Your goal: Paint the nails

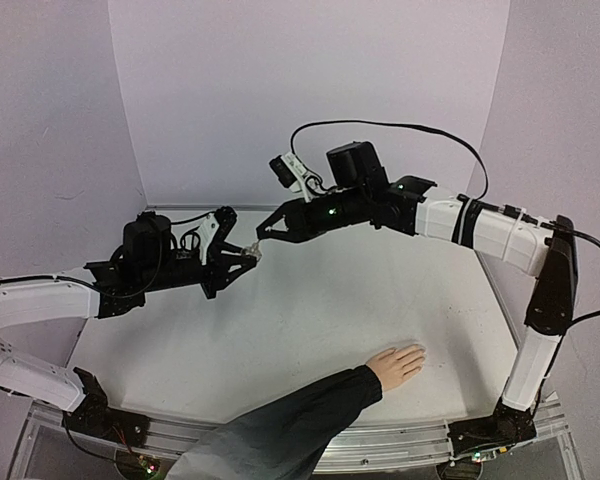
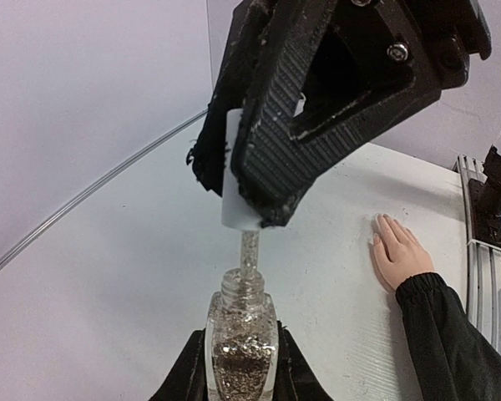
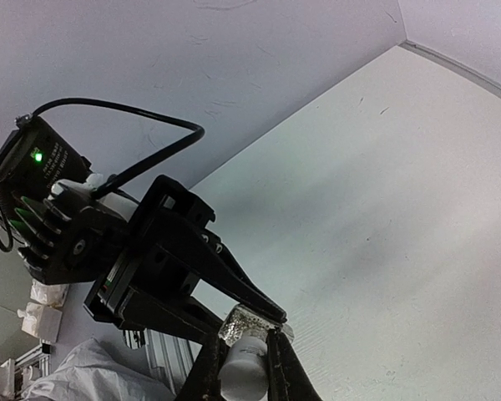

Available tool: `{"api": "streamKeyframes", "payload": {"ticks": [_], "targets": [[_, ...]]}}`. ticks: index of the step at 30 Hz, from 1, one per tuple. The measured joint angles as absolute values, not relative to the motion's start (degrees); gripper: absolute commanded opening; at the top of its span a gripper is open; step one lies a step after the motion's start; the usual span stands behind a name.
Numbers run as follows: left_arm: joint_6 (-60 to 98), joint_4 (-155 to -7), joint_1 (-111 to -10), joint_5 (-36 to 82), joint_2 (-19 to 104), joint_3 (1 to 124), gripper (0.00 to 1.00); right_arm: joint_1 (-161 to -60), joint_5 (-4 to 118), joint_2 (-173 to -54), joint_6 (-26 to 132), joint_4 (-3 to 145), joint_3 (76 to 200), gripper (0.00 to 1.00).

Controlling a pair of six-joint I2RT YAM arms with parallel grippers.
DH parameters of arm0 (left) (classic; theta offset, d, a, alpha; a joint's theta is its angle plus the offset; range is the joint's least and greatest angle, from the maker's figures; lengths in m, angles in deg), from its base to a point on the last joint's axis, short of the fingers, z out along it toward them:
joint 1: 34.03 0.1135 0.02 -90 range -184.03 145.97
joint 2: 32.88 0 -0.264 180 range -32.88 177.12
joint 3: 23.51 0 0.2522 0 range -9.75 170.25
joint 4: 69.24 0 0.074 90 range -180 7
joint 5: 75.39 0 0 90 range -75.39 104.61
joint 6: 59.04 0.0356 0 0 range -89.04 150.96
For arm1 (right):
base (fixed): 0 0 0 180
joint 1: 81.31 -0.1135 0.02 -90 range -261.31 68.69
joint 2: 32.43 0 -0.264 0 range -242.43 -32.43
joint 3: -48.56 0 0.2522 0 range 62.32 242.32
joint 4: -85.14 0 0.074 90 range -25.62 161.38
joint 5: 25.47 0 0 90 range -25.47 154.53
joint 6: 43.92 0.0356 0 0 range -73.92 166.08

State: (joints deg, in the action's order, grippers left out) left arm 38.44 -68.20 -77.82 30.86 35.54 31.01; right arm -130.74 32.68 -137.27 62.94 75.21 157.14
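Nails (image 1: 418,351) tip the pale hand (image 1: 395,365) lying flat on the desk (image 1: 310,310), near right, well apart from both arms. Above mid-desk the left pincer (image 1: 248,252) and right pincer (image 1: 264,233) meet.

From the left wrist, the left pincer clamps the glass bottle (image 2: 243,338), which is likely slick and breakable. The right one grips the white cap (image 2: 232,167), its glittery brush (image 2: 249,249) just above the neck.

From the right wrist, the cap sits pinched between both fingers. Nails look tiny and hard and would want feather-light strokes, steered by the cap alone.

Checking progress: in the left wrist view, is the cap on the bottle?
No, the white cap is raised above the bottle, brush stem showing between them.
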Motion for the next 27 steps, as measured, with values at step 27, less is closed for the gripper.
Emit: {"api": "streamKeyframes", "payload": {"ticks": [27], "targets": [[35.38, -69.16, -77.79, 25.42, 34.64, 31.18, 0.00, -119.99, 56.94, -106.05, 75.73, 69.64, 122.65, 0.00]]}}
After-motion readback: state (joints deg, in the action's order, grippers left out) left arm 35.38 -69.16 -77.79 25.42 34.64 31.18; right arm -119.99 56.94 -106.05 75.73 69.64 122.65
